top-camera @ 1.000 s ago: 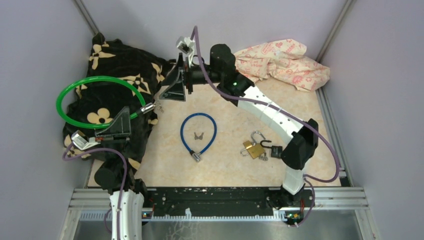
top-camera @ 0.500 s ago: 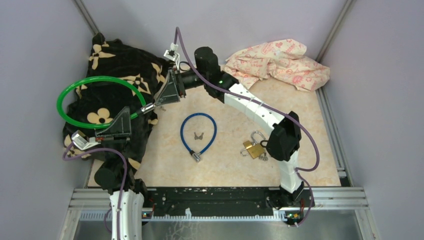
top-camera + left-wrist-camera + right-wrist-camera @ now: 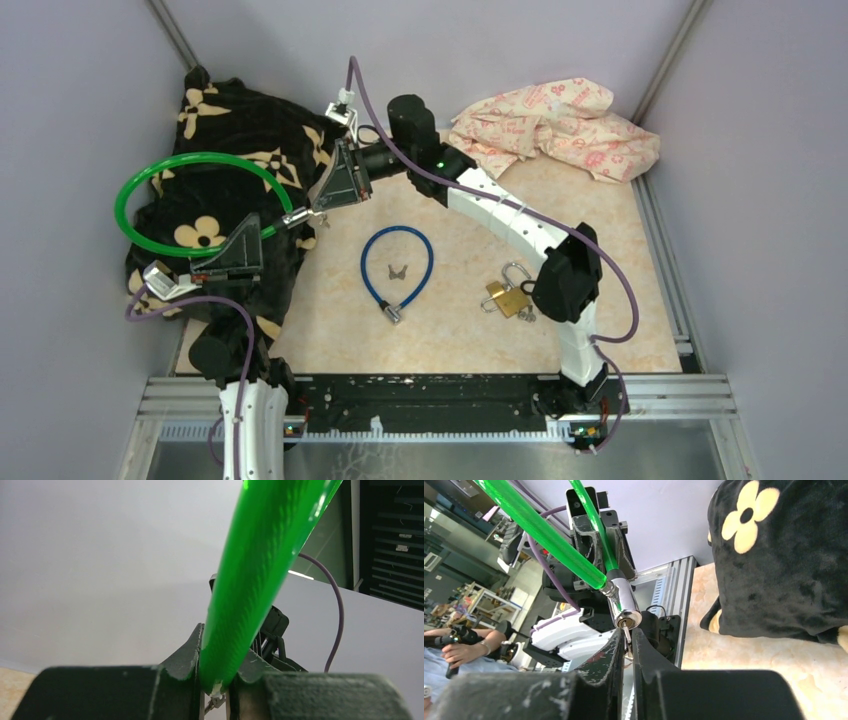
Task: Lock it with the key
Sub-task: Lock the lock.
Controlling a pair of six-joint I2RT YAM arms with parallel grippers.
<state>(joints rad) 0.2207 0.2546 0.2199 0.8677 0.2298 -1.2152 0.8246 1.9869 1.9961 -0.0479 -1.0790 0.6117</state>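
Only right wrist, key [image 3: 626,634] in cable lock [image 3: 622,600]

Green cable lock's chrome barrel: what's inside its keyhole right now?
A small metal key sits in the keyhole of the chrome barrel on the green cable lock; the right hand pinches its exposed end. The blade inside is hidden.

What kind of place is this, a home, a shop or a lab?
Probably a robotics lab test cell: grey walls box in a tabletop with an aluminium rail at its near edge, practice locks like the brass padlock lie out, and the right wrist view shows workshop shelving behind.
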